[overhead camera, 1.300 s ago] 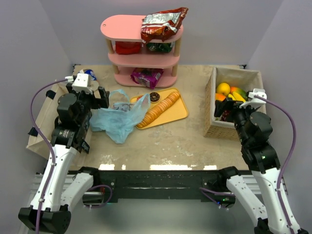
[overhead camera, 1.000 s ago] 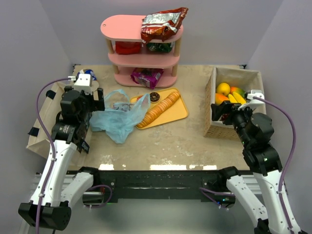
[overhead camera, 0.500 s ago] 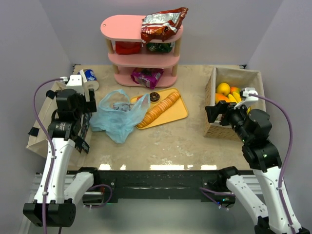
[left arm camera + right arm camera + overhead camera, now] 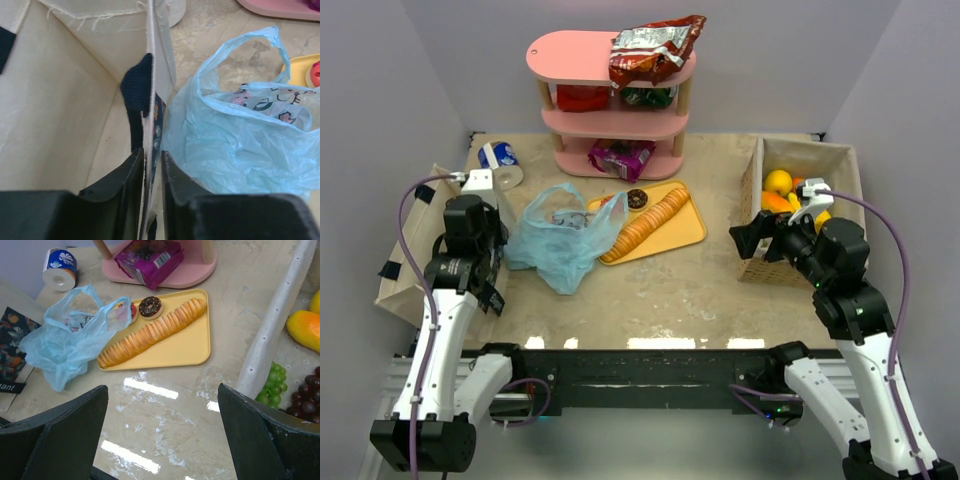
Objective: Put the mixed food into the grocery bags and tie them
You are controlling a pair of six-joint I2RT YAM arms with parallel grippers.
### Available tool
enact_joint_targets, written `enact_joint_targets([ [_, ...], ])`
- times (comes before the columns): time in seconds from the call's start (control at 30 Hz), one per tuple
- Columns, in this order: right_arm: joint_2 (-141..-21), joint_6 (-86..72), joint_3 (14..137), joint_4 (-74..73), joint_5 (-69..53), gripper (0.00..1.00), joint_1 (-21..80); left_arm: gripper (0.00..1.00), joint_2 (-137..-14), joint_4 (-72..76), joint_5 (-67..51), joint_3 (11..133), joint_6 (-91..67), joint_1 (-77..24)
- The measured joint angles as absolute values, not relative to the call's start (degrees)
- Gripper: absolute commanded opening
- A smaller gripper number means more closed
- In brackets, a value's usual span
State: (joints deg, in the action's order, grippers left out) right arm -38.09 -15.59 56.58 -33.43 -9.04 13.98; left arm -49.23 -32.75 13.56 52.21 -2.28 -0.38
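at the left edge of the table lies a cream cloth bag. the left gripper stands over the right wall of it, the jaws almost together and clamped on the upper edge of this wall. at 3 o'clock from it, just beside the cloth bag, the light-blue grocery bag lies crumpled on the table with its mouth open; small cartoon prints show inside it. a paper roll in a blue-and-white wrapper is at 11 o'clock from this bag. at the bag's 3 o'clock is a yellow tray with a long sliced loaf and a chocolate doughnut; one bag handle lies over the tray's left corner. at 12 o'clock from the tray stands a pink shelf, a crisp bag on top and a purple packet on the lowest level. the right gripper hovers at the left side of the wicker basket, jaws wide apart, holding nothing. fruit lies in the basket.
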Motion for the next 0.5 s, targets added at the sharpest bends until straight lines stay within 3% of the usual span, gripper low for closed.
enact_joint_targets([
  [0.23,-37.47,-15.81,56.55,-33.39,-11.68,0.92,13.98,0.00,-49.34,-34.44,22.24,55.02,0.62,-0.38],
  [0.5,-38.74,-16.99,54.46,-31.18,-16.10,0.91,13.98,0.00,-50.87,-36.86,26.26,73.21,5.76,-0.43],
])
